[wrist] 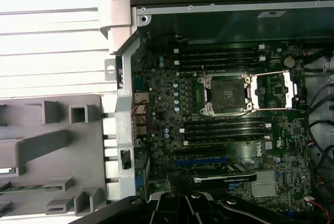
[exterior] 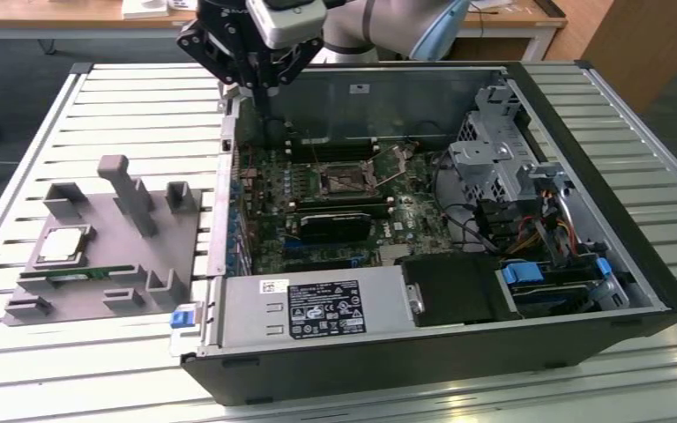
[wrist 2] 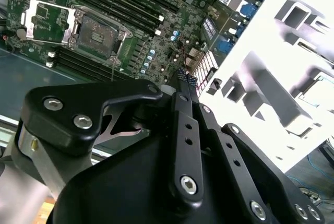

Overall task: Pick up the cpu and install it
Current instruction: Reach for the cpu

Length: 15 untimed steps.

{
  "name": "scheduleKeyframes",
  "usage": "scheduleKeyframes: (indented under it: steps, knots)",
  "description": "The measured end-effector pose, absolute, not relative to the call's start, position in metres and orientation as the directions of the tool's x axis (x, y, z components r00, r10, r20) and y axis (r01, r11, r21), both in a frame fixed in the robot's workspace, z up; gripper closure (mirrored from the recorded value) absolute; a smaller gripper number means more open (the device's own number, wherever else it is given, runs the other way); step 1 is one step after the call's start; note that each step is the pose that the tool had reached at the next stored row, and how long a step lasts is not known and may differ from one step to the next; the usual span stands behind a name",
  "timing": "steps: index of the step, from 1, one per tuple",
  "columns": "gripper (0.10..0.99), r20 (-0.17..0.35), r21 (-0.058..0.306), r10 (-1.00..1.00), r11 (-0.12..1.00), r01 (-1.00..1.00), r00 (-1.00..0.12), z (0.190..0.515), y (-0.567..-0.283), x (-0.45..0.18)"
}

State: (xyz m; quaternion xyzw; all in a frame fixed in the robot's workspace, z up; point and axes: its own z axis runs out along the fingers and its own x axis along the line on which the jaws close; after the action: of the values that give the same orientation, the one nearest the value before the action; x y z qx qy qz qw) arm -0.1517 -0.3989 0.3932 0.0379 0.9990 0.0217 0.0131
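gripper (exterior: 264, 88) clenched, empty, over case (exterior: 457, 357) edge | cpu (exterior: 63, 245) on tray (exterior: 138, 264) beside case | socket (wrist: 227, 94) open inside case

cpu (exterior: 63, 243): silver-grey metal top, a dull sheen is seen.
tray (exterior: 133, 257): grey plastic, matt and smooth.
case (exterior: 362, 97): bare grey sheet metal inside; matt black shell outside.
board (wrist: 172, 104): green, slightly glossy.
gripper (wrist 2: 185, 80): black, smooth, satin; bright steel bolts are set in.
table (exterior: 33, 123): pale ribbed slats; light is reflected.
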Motion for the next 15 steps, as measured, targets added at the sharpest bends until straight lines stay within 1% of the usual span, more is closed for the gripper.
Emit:
scheduleKeyframes:
  steps: [15]
  knots:
    - [0.980, -0.024, 0.044, 0.076, 0.996, 0.075, -0.997, 0.3932, -0.3989, -0.1583]
